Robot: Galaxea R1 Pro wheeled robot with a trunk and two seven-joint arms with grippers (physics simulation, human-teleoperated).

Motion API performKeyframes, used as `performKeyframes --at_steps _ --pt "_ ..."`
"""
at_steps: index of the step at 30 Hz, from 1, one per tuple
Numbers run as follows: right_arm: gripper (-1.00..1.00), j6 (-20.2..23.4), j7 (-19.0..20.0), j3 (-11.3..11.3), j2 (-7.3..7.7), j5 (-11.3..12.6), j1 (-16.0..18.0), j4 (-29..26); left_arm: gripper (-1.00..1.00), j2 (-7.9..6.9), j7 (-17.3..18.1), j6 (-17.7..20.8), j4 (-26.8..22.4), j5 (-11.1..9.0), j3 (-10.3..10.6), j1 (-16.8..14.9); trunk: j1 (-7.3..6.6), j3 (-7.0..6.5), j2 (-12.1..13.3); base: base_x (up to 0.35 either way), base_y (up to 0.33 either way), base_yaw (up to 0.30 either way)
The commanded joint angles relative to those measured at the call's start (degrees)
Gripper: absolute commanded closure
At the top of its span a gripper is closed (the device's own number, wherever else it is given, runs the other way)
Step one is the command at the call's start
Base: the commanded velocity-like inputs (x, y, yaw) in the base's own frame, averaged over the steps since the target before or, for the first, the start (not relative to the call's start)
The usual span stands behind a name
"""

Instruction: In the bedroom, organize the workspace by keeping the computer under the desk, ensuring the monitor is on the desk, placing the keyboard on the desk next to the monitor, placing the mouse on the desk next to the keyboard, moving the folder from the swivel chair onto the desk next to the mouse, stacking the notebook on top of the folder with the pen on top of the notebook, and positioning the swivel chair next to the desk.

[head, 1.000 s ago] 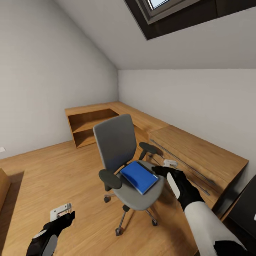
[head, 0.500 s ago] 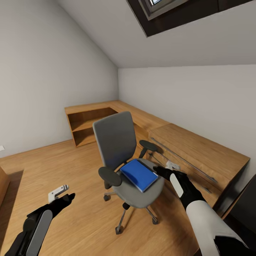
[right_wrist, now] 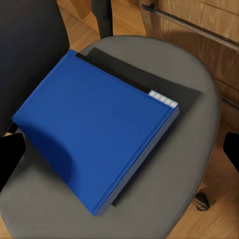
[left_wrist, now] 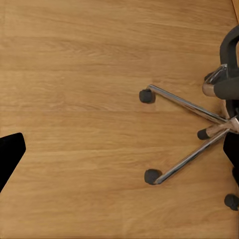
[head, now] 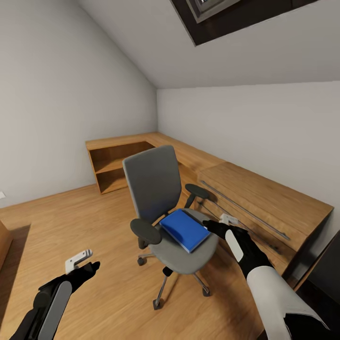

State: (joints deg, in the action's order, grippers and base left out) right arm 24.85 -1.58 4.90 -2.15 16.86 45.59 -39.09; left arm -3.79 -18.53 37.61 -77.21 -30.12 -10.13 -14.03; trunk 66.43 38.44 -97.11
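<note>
The swivel chair (head: pixel 153 186) stands mid-floor, grey back upright, black armrests out to each side. A bright blue folder (head: pixel 185 230) lies flat on its seat (head: pixel 182 257). My right gripper (head: pixel 221 224) hovers open at the seat's right edge, just beside the folder. In the right wrist view the folder (right_wrist: pixel 94 134) lies close below that gripper, between its spread fingertips (right_wrist: pixel 10 157). My left gripper (head: pixel 81 263) is open and empty, low over the floor left of the chair. The left wrist view looks down on the chrome base (left_wrist: pixel 186 132) and castors. The desk, monitor, keyboard, mouse, notebook, pen and computer are out of view.
Low light-wood cabinets (head: pixel 264 203) run along the right wall and turn the far corner into open shelves (head: pixel 115 163). A dark panel (head: pixel 326 269) sits at the lower right. Bare wood floor (head: pixel 71 222) spreads left of the chair. A sloped ceiling holds a skylight (head: pixel 212 7).
My left arm has lifted and reached further forward over the floor. The camera has shifted a little, so the whole scene sits slightly higher. My right gripper stays beside the folder.
</note>
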Motion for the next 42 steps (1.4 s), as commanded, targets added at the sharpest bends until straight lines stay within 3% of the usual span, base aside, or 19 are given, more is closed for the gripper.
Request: performKeyframes --at_steps 1,14,26,28,30,34,42 --pt "-1.0 0.29 -0.17 0.2 -0.05 0.51 0.02 -0.1 -1.0 -0.03 -0.45 0.16 -0.05 -0.61 0.02 -0.03 0.0 0.06 -0.03 0.0 0.0 0.0" --pt "-1.0 0.29 -0.06 0.12 0.02 0.17 0.02 0.07 -1.0 -0.42 -0.18 -0.72 0.79 -0.68 -0.15 -0.04 0.0 0.06 -0.03 0.2 0.0 0.0" --pt "-1.0 -0.33 -0.04 -0.18 0.06 -2.24 0.02 2.42 -1.0 -0.5 -0.28 -0.77 0.76 -0.66 -0.36 -0.03 0.0 0.06 -0.03 0.242 0.0 0.0" --pt "-1.0 -0.5 -0.05 -0.59 0.02 -2.73 0.02 4.31 -1.0 -0.57 -0.28 -0.65 0.01 -0.74 -0.97 -0.03 0.0 0.06 -0.03 0.037 0.0 0.0" --pt "-1.0 -1.62 -0.06 -1.48 -0.09 -3.59 0.02 6.17 -1.0 -0.49 -0.29 -0.33 -2.65 -0.82 -4.06 -0.03 0.0 0.06 -0.03 0.014 0.0 0.0" --pt "-1.0 -3.36 0.05 -2.95 -0.11 -4.09 0.02 6.92 -1.0 -0.44 -0.35 -0.2 -4.45 -0.8 -6.78 -0.04 0.87 0.78 -1.63 0.005 0.0 0.0" --pt "-1.0 -7.46 0.02 -6.61 -0.12 -4.38 0.02 6.93 -1.0 -0.43 -0.45 -0.13 -4.69 -0.64 -7.27 -0.03 2.63 2.21 -4.84 0.0 0.0 0.0"
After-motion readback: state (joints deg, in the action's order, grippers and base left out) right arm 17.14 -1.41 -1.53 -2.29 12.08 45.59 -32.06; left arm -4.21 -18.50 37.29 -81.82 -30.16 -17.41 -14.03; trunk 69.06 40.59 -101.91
